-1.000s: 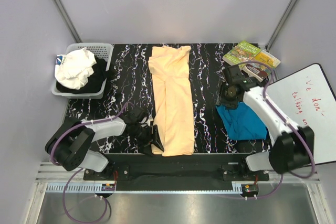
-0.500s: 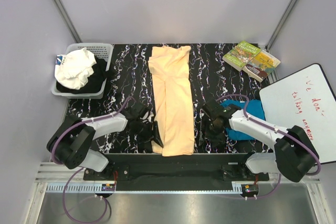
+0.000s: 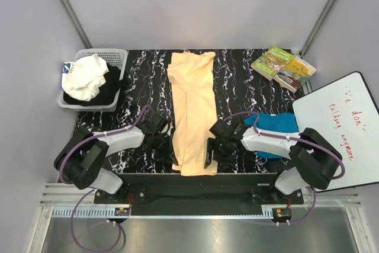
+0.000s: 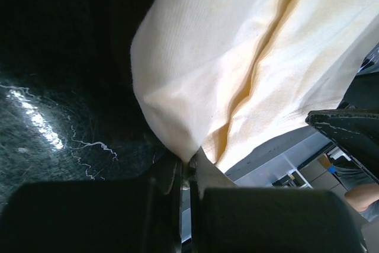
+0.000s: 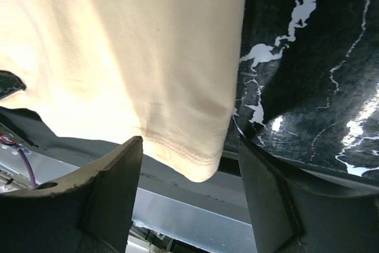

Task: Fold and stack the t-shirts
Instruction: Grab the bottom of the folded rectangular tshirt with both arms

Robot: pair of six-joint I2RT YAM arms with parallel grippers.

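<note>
The pale peach-yellow t-shirt lies folded into a long strip down the middle of the black marbled table, its near end over the front edge. My left gripper is shut on the shirt's near left corner; the left wrist view shows the cloth pinched at the fingertips of that gripper. My right gripper stands open at the near right corner. In the right wrist view the hemmed corner hangs between the spread fingers. The teal-blue t-shirt lies at the right, partly behind the right arm.
A grey basket with white and black clothes stands at the back left. Two books lie at the back right corner. A whiteboard with red writing leans off the table's right side.
The right arm swung left from the teal-blue shirt to the peach shirt's near right corner, its jaws widening. The left gripper closed on the near left corner.
</note>
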